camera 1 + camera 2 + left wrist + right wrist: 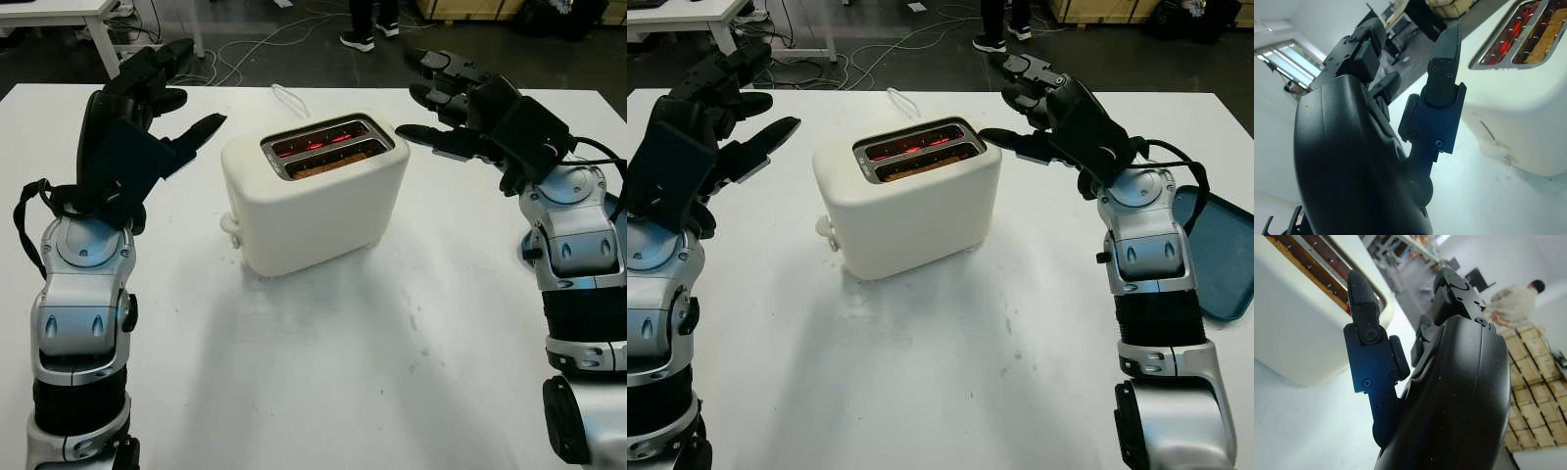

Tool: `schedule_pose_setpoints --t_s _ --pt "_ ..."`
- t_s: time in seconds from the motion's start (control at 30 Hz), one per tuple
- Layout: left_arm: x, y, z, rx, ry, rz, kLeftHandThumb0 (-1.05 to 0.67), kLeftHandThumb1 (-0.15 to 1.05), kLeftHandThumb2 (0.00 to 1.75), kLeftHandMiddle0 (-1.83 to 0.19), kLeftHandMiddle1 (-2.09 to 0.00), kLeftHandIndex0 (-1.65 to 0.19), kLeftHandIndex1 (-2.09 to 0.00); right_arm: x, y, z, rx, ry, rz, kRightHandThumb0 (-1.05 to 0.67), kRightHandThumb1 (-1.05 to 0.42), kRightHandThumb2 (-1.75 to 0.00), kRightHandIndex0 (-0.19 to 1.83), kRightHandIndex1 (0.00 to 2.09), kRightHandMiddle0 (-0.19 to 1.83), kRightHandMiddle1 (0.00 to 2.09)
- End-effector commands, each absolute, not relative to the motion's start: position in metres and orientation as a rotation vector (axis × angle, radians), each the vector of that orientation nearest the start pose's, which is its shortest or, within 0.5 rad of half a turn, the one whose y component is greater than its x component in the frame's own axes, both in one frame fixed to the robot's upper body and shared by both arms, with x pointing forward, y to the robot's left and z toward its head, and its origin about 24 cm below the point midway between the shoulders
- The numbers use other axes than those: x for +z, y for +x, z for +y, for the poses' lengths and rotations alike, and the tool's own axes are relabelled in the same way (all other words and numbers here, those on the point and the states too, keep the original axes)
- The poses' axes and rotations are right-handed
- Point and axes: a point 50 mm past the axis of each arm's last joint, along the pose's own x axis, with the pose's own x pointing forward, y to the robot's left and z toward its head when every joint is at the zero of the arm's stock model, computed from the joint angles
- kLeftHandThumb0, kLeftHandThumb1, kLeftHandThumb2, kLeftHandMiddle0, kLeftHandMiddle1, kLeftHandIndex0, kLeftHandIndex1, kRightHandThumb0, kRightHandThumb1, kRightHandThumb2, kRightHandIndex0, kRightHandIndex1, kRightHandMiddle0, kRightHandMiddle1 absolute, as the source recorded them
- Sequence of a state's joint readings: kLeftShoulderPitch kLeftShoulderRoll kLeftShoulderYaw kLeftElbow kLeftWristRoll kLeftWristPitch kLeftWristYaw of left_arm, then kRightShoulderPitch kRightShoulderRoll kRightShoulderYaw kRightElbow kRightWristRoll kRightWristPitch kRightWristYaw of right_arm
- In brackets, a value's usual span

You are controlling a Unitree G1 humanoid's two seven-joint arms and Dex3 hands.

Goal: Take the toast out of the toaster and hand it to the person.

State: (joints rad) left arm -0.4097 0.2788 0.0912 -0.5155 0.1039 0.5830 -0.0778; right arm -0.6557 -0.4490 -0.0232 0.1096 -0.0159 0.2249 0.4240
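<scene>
A cream toaster (pixel 313 196) is seen on the white table (pixel 323 382), with the far slot glowing red inside. The toast (pixel 328 162) is sunk in the slot nearer the robot — only its brown top edge is seen, below the metal slot rim. The far slot looks empty, as far as can be told.

The left hand (pixel 162 108) is held up just left of the toaster, open, nothing in it, its thumb pointed at the toaster's upper left corner without touching. The right hand (pixel 446 103) is held just right of the toaster, also open and empty, one finger close to the slot rim's right end, apart from it.

Handling, as judged: the toast is likely light, stiff and brittle — hot too, given the glowing elements. A crushing grip would probably break it. The hold is best taken on the top edge, pinched across its thin faces and lifted straight up. With nothing showing above the rim, purchase looks poor; the lever (pixel 231 225) on the toaster's left end may need raising first.

A blue tray (pixel 1225 255) lies well right of the toaster. Someone's shoes (pixel 370 34) are seen beyond the table.
</scene>
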Motion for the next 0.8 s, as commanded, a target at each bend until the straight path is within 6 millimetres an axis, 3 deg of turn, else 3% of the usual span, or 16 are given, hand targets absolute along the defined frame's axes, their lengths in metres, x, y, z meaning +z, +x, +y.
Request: schedule_pose_setpoints --t_s 0.0,0.77 --pt "0.2198 0.2785 0.1773 0.030 0.348 -0.350 -0.52 0.92 0.18 -0.04 -0.95 -0.35 -0.19 0.2101 0.3462 -0.1837 0.347 -0.503 -0.249 -0.48 -0.92 -0.09 0.26 0.00 0.27 0.00" --pt "0.2197 0.2771 0.1775 0.033 0.354 -0.347 -0.52 0.92 0.18 -0.01 -0.99 -0.33 -0.22 0.2109 0.3454 -0.1830 0.353 -0.508 -0.252 -0.49 -0.92 -0.08 0.27 0.01 0.28 0.00"
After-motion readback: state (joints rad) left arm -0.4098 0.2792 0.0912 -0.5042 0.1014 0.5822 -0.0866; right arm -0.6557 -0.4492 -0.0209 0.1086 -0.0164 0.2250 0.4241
